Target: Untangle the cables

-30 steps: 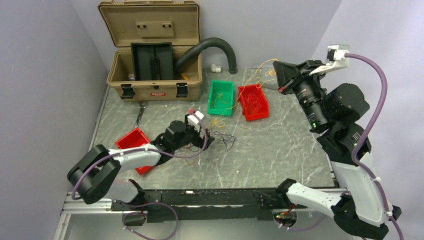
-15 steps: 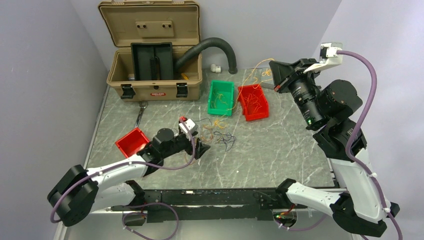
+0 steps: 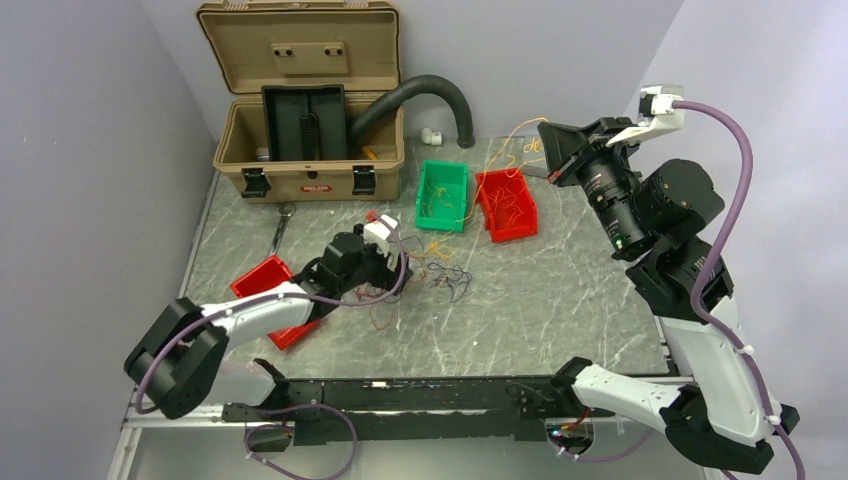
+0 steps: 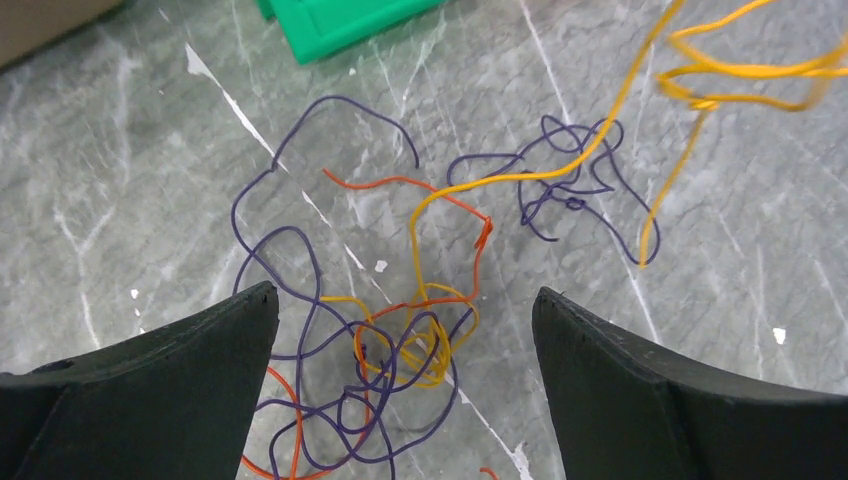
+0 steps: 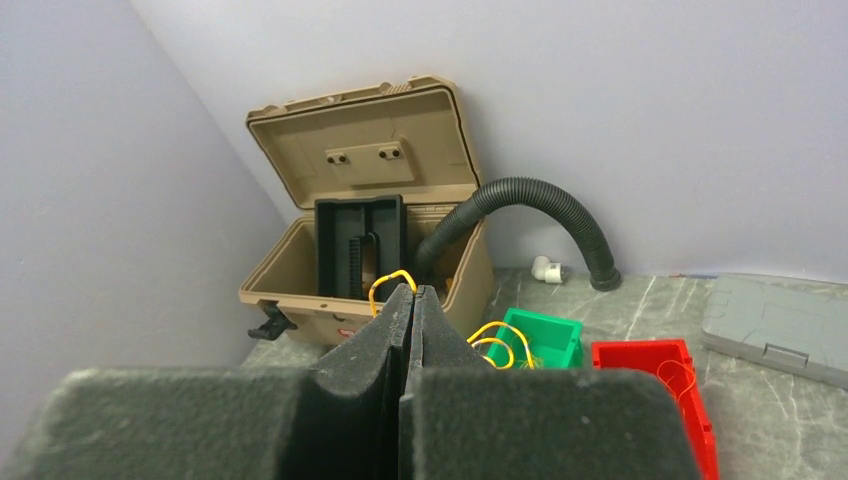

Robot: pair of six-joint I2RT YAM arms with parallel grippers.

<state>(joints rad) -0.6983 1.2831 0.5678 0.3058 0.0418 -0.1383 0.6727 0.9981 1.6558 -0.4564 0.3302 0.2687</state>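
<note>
Left gripper (image 4: pixel 402 300) is hovering wide open just above the cables (image 4: pixel 400 345), which are lying tangled on the table (image 4: pixel 150 180). Farther back, right gripper (image 5: pixel 410 300) is pinching a yellow strand (image 5: pixel 392 275) aloft; it's trailing down past the green bin (image 3: pixel 442 190).

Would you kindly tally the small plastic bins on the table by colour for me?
Red bins: 2
Green bins: 1
Total: 3
</note>
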